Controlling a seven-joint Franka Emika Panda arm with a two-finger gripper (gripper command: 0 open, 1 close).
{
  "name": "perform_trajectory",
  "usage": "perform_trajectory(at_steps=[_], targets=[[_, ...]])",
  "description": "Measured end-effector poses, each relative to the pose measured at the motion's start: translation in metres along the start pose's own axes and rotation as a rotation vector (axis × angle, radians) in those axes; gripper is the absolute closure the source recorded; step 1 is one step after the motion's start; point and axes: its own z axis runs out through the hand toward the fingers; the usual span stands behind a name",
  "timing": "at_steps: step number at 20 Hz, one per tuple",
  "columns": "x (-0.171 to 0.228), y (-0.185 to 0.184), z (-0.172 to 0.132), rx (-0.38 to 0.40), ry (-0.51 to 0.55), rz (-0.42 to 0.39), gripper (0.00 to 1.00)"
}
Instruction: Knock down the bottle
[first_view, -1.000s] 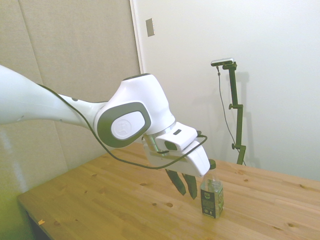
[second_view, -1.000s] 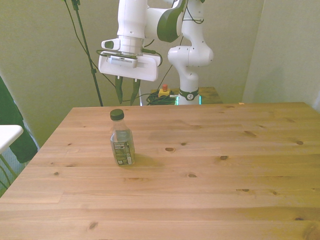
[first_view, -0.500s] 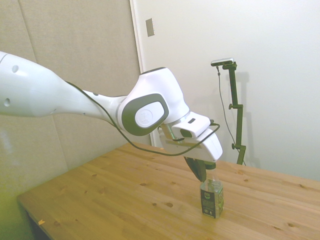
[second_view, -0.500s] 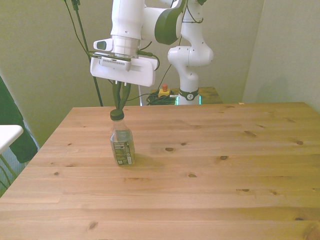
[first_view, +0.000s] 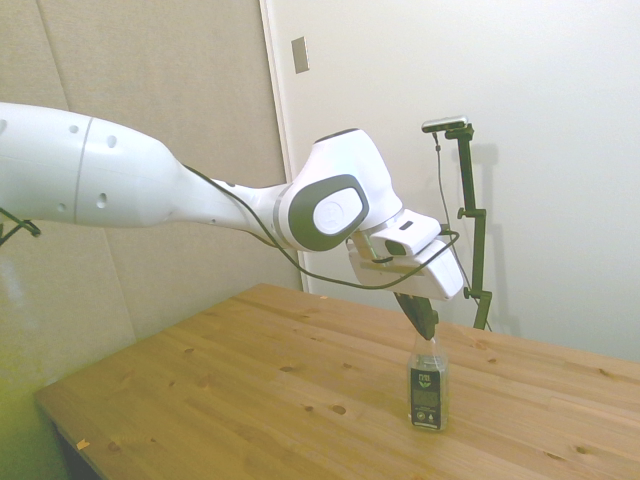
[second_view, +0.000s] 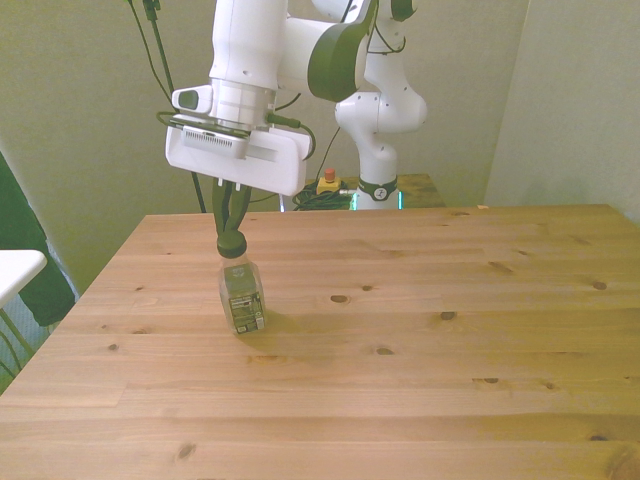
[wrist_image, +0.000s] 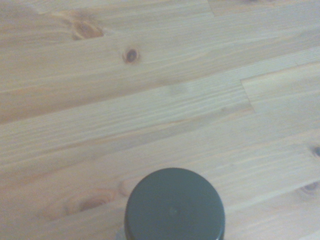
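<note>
The bottle (second_view: 244, 300) stands on the wooden table (second_view: 430, 340) toward the front view's left, its top leaning slightly to that side. It is small and clear, with a dark green label. In the side view the bottle (first_view: 427, 385) shows its narrow face. My gripper (second_view: 230, 240) hangs right above it, dark fingers closed together and pointing down, their tips against the black cap. From the side, the gripper (first_view: 426, 328) meets the bottle's top. The wrist view shows the black cap (wrist_image: 174, 207) close up over the planks.
The bottle stands roughly a bottle's height in from the table edge at the front view's left. A white surface (second_view: 15, 270) sits beyond that edge. Behind the far edge stand the robot base (second_view: 378, 120) and a yellow box with a red button (second_view: 328, 183).
The arm has reached out from behind the bottle, so its fingertips now meet the cap. The bottle has turned and tipped slightly but still stands.
</note>
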Motion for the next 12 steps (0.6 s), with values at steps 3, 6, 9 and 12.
perform_trajectory(at_steps=[3, 6, 9, 12], targets=[[-0.006, -0.025, 0.016, -0.005, -0.001, 0.003, 1.0], [-0.011, -0.038, 0.023, -0.005, 0.001, 0.008, 1.0], [-0.012, -0.043, 0.028, 0.014, 0.019, 0.015, 1.0], [-0.015, -0.049, 0.036, 0.041, 0.042, 0.033, 1.0]])
